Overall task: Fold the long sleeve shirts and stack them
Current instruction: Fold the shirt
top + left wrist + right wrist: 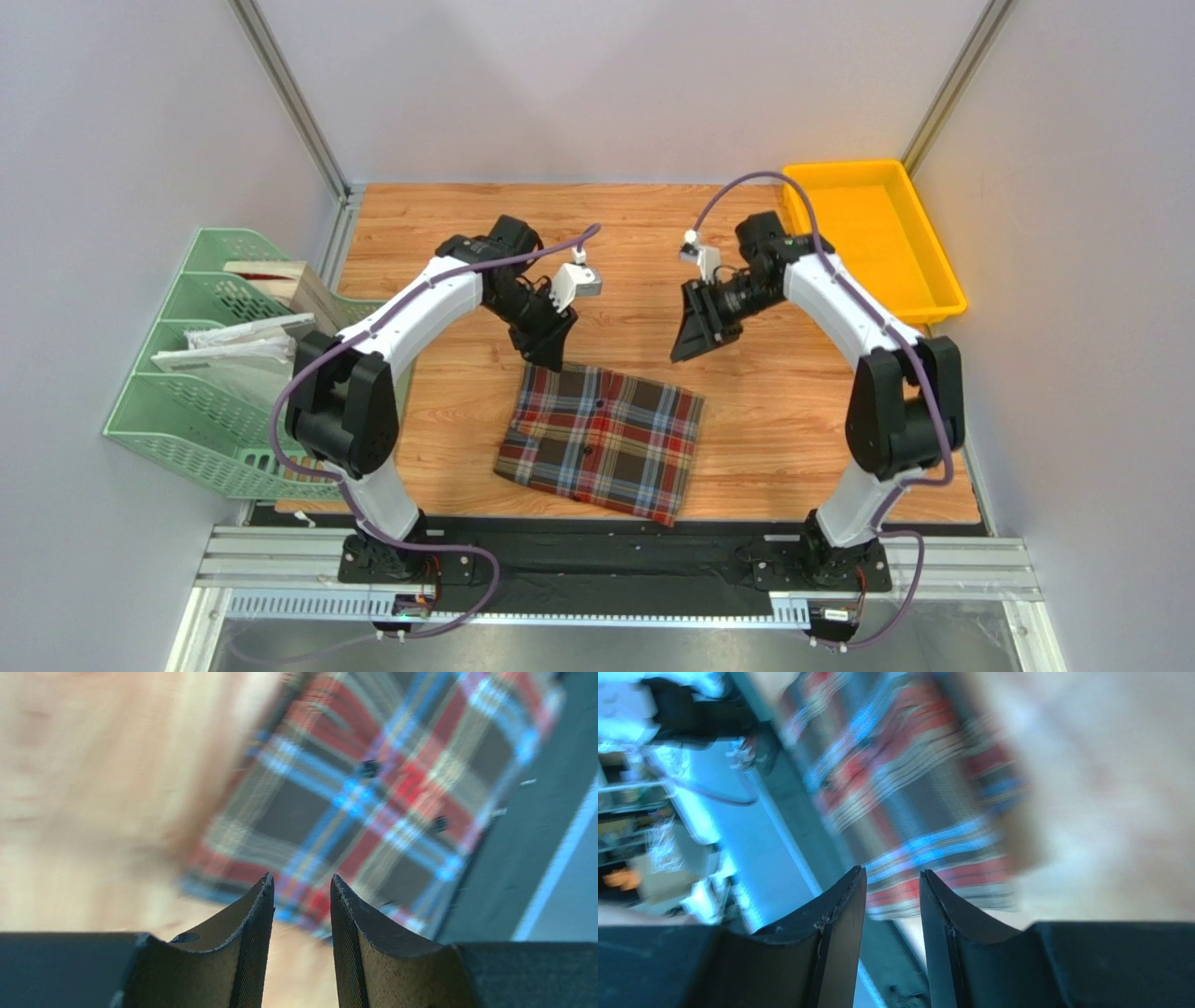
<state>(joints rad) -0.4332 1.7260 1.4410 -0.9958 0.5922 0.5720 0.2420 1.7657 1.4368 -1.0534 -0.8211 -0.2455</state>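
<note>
One long sleeve shirt (603,441), plaid in brown, red, blue and cream, lies folded into a compact rectangle near the table's front middle. My left gripper (551,353) hovers just above its far left corner, jaws apart with nothing between them. My right gripper (692,340) hangs in the air beyond the far right corner, also open and empty. The left wrist view shows the plaid shirt (393,791) blurred beyond the open left gripper (302,882). In the right wrist view the shirt (913,777) is a blur past the open right gripper (893,875).
A yellow tray (877,231) sits at the back right corner. A green multi-slot rack (211,364) holding papers and packets stands off the table's left edge. Bare wooden tabletop (421,238) surrounds the shirt. A black rail (617,546) runs along the front.
</note>
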